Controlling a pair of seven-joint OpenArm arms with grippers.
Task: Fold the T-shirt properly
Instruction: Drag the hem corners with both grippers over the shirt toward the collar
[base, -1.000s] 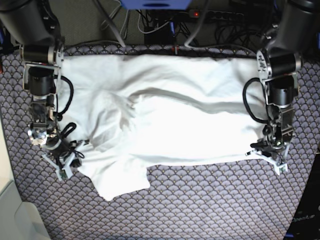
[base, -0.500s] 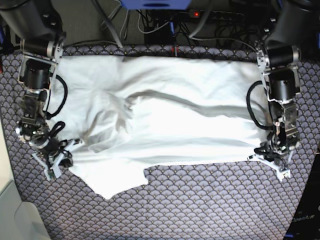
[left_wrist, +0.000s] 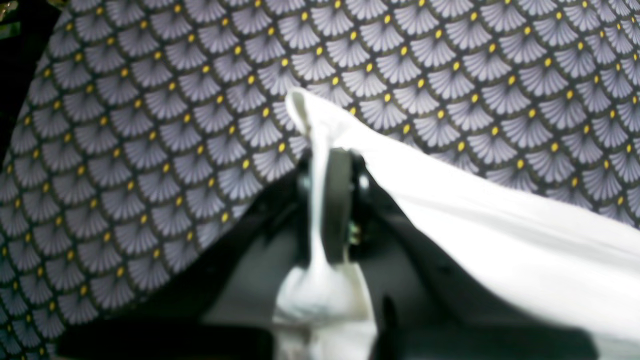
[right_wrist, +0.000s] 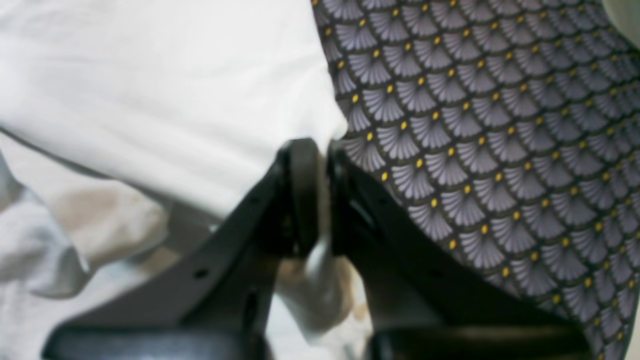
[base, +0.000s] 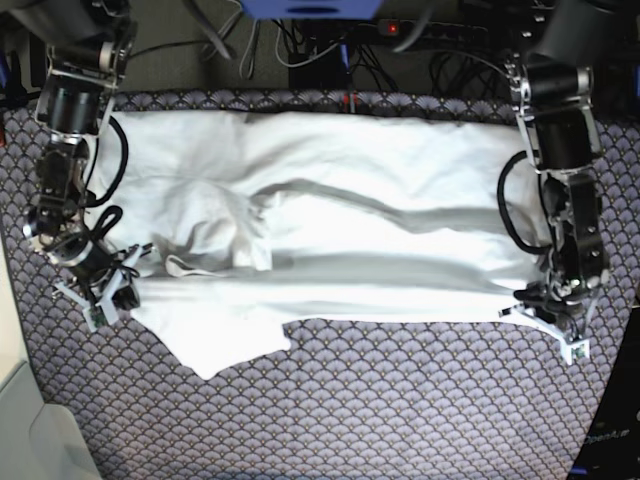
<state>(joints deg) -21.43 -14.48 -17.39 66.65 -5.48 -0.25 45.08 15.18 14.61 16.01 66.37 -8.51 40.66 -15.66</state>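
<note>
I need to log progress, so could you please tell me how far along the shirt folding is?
Early. Done: the shirt lies spread across the mat. In hand: the left gripper and right gripper each pinch a near-edge corner. Left: no neat fold shows; a sleeve bunches in the middle.

We see both arms pulled outward and upward — the T-shirt (base: 330, 210) stretches wider, its near edge straighter, a long crease now running across it — the sleeve flap about the same.
</note>
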